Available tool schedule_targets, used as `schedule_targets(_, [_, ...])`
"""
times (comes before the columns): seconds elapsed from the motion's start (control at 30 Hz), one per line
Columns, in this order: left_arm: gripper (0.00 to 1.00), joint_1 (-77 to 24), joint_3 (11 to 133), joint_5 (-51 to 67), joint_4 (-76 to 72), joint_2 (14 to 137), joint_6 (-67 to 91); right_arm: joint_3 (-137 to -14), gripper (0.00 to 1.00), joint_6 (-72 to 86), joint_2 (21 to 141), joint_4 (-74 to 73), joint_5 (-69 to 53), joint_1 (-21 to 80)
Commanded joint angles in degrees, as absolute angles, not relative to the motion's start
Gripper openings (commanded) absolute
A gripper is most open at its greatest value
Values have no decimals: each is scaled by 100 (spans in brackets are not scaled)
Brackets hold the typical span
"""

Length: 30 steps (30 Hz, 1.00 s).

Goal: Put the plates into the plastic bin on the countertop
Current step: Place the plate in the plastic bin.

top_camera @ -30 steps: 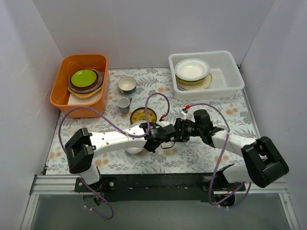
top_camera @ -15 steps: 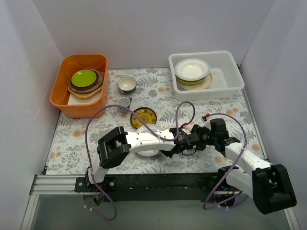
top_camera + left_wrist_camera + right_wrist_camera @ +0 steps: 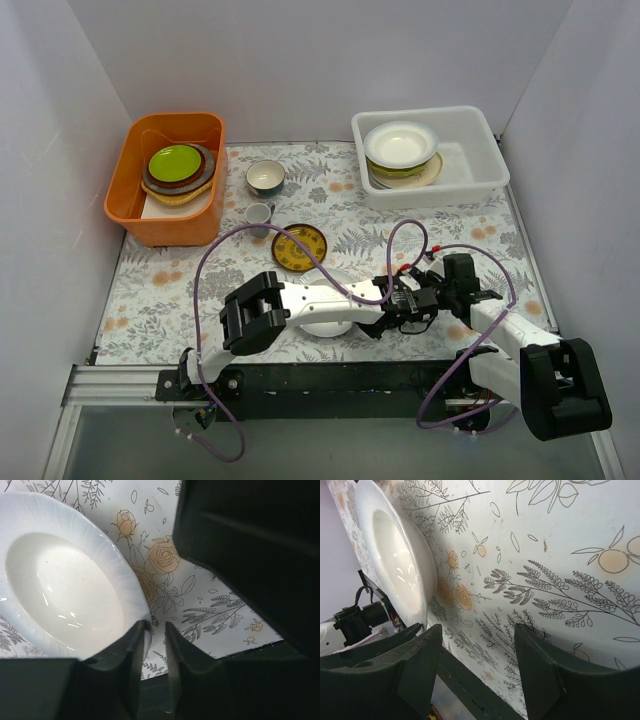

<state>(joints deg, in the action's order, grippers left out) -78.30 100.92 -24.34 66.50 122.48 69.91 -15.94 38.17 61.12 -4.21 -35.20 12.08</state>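
Having slid a white plate (image 3: 65, 590) along the near table (image 3: 150, 290) edge, the left pincer (image 3: 156, 630) eases open a slit — rim touching one tip, unpinched. The right pincer (image 3: 477, 630) gapes empty just beside it, the bin (image 3: 470, 165) well beyond both — a handover seems near.

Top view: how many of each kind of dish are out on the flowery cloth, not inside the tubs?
Plates: 2, the small yellow patterned plate and the white plate by the arms
Bowls: 1, the bowl with teal inside
Cups: 1, the grey cup
Total: 4
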Motion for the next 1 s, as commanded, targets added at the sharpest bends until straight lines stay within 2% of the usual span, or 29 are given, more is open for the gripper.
schedule_targets(0.0, [32, -7866, 10292, -2136, 6425, 12243, 7198, -1591, 68, 3621, 6065, -448, -3674, 1143])
schedule_targets(0.07, [45, -7866, 10388, -2180, 6512, 12269, 7198, -1591, 68, 3612, 6073, -448, -3691, 1108])
schedule_targets(0.23, [51, -7892, 10634, -2337, 6767, 12340, 7338, -1591, 68, 3586, 6073, -448, -3735, 1081])
schedule_targets(0.4, [63, -7910, 10740, -2435, 6733, 12165, 7409, -1565, 68, 3586, 6126, -404, -3770, 1046])
schedule_targets(0.57, [65, -7919, 10881, -2522, 6933, 12024, 7505, -1477, 68, 3577, 6205, -264, -3867, 1011])
schedule_targets(0.77, [78, -7884, 10785, -2645, 7101, 11593, 7646, -1424, 68, 3577, 6170, -62, -4113, 993])
schedule_targets(0.97, [79, -7375, 10109, -2426, 6848, 10682, 7726, -1336, 68, 3726, 5880, 316, -4262, 1002])
